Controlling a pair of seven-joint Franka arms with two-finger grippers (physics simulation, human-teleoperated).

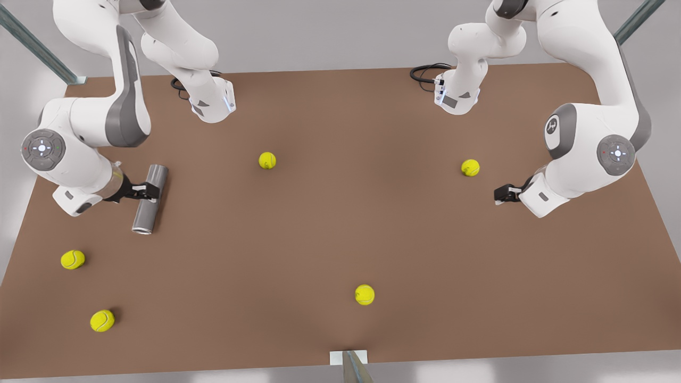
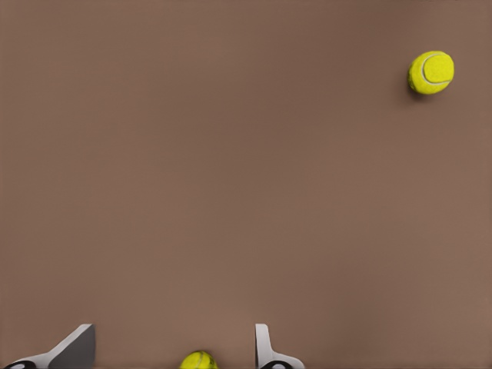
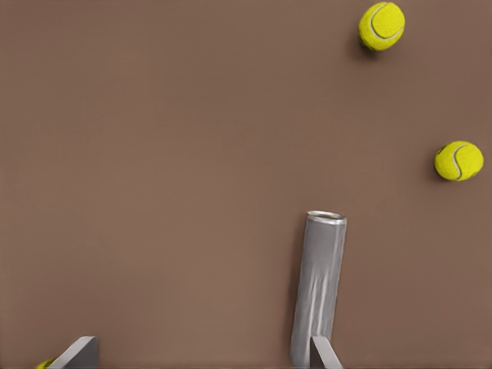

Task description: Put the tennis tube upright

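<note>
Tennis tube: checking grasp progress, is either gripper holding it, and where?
Nothing held: right gripper hovers open at the tennis tube; left gripper waits open.

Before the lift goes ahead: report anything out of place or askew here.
The tennis tube lies flat on the table at the front view's left, not upright. The open right tool is at its middle. Tennis balls lie scattered loose. The left tool waits open at the front view's right.

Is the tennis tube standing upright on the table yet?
No: in the front view the tennis tube lies flat on the brown table, with the right tool at its middle.
</note>
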